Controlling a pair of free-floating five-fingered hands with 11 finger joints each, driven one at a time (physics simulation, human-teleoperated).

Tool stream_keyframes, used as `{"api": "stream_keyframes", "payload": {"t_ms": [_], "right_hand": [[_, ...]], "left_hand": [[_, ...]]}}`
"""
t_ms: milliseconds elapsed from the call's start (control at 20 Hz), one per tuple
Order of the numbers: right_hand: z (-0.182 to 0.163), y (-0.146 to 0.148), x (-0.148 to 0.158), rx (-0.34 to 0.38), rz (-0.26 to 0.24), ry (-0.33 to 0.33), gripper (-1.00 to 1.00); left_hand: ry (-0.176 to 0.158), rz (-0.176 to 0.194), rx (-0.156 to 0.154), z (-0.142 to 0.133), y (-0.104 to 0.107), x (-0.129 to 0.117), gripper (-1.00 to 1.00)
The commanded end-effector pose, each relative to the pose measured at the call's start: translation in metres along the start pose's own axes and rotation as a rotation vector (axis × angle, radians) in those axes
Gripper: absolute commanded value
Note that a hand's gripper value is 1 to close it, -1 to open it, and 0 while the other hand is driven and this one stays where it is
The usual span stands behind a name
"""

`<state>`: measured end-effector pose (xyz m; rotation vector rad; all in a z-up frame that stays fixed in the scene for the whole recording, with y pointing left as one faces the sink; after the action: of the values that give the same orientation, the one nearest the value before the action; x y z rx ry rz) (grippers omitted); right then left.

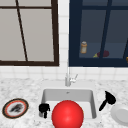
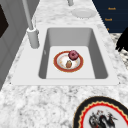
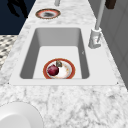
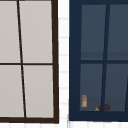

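Note:
My left hand (image 1: 44, 108) hovers at the front left corner of the sink (image 1: 46, 93), fingers relaxed and hanging down, holding nothing. It also appears in the right side view (image 3: 17, 7), out past the counter's front edge. My right hand (image 1: 109, 99) floats just right of the sink with straight fingers pointing down and left, touching nothing. In the basin lies a red-rimmed plate (image 2: 77, 67) carrying a dark red fruit (image 2: 73, 54) and a small brown piece (image 2: 68, 64). A large red ball (image 1: 67, 114) covers the basin's front.
A patterned plate (image 1: 15, 108) lies on the marble counter to the left and a plain white plate (image 1: 121, 113) to the right. The faucet (image 1: 68, 78) stands behind the basin. Behind the dark-framed window stand a small jar (image 1: 83, 47) and some fruit (image 1: 105, 53).

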<state>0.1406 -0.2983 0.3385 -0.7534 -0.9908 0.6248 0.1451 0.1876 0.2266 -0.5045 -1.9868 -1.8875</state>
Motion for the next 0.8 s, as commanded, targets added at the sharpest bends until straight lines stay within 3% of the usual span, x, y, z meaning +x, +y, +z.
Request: {"api": "stream_keyframes", "payload": {"t_ms": [0,500,750], "right_hand": [[0.001,0.000,0.001,-0.046,-0.142,0.027,-1.00],[0.008,-0.004,0.004,-0.128,-0.243,0.075,-1.00],[0.023,-0.017,0.008,-0.148,-0.249,0.162,-1.00]], "left_hand": [[0.000,0.000,0.000,0.000,0.000,0.000,0.00],[0.000,0.000,0.000,0.000,0.000,0.000,0.00],[0.000,0.000,0.000,0.000,0.000,0.000,0.00]]}}
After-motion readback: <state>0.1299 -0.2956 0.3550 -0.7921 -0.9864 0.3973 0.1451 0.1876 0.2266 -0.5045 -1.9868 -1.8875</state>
